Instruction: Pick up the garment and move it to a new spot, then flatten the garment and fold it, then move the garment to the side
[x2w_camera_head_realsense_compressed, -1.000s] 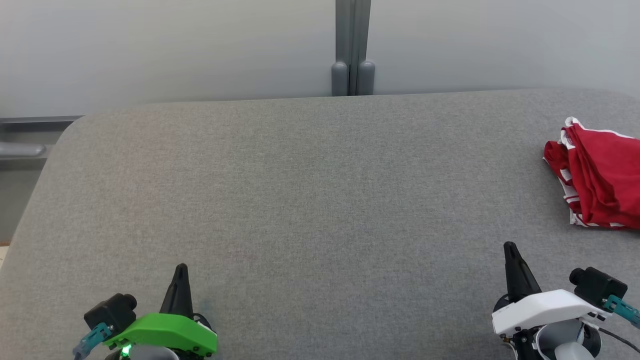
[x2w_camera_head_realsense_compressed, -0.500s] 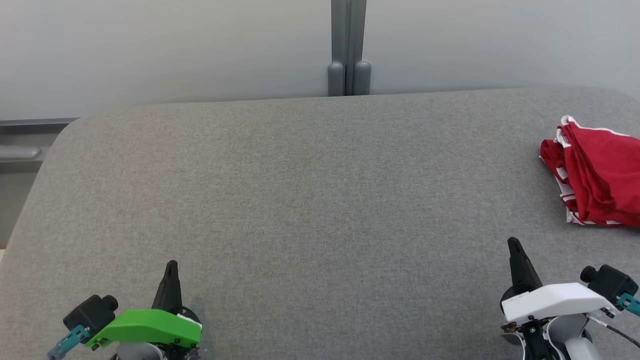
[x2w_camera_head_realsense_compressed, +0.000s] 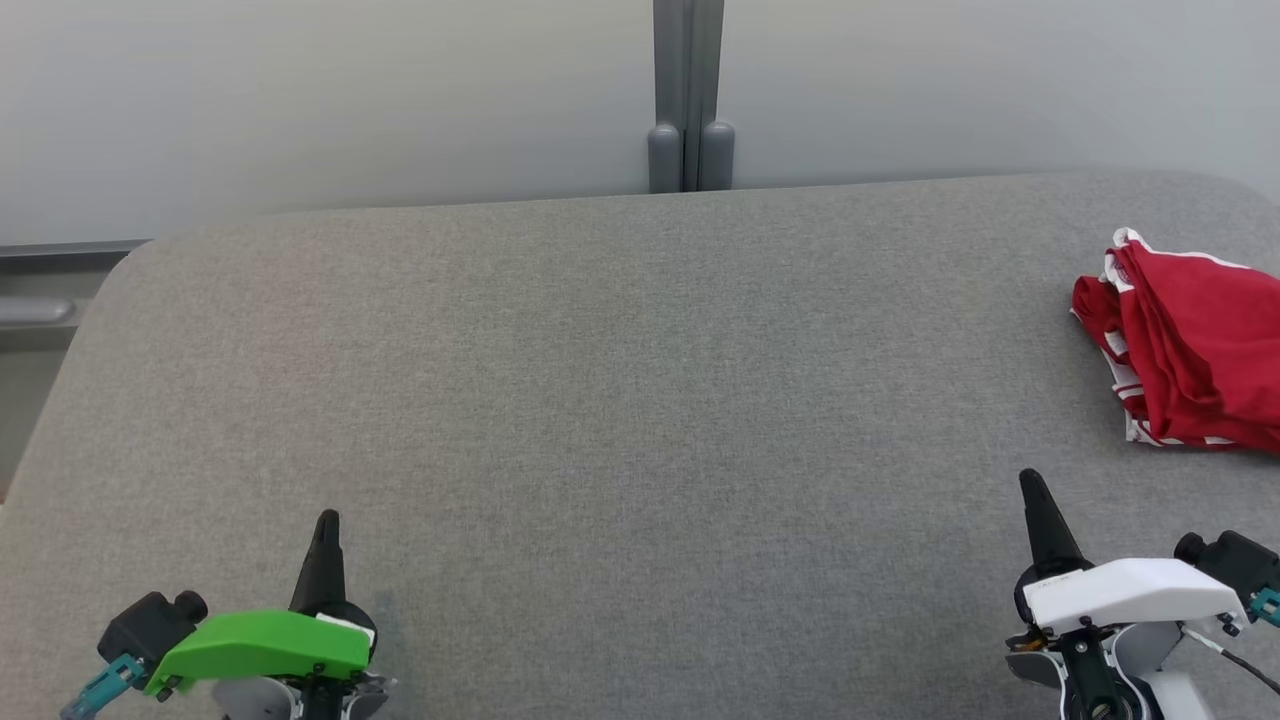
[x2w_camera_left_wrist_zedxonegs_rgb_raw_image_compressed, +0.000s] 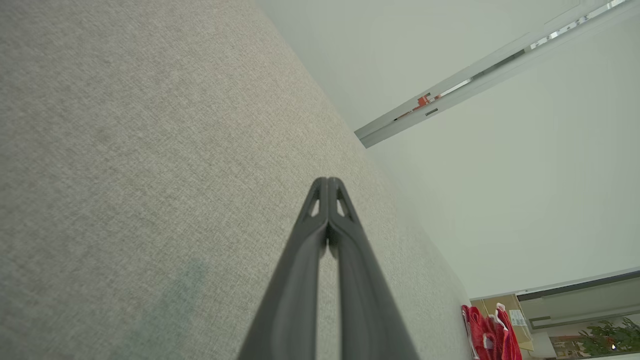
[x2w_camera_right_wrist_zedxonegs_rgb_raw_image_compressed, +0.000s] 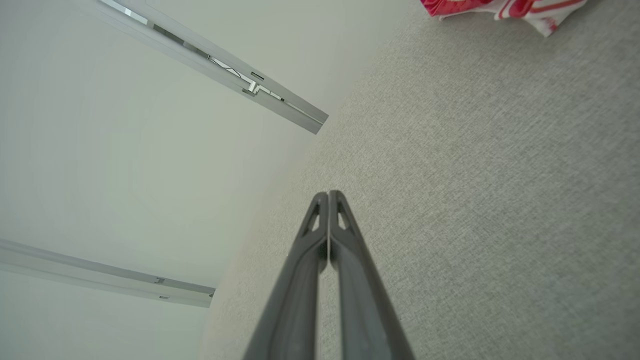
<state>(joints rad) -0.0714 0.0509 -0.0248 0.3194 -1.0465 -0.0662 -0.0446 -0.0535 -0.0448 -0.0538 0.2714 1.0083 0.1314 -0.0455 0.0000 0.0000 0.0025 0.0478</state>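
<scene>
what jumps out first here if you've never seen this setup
The red garment, white-trimmed and bunched up, stands out at the far right edge of the grey fabric table. Next come the two arms at the near edge: the left gripper under a bright green cover at the lower left, and the right gripper under a white cover at the lower right. Both are shut, empty and apart from the garment.
</scene>
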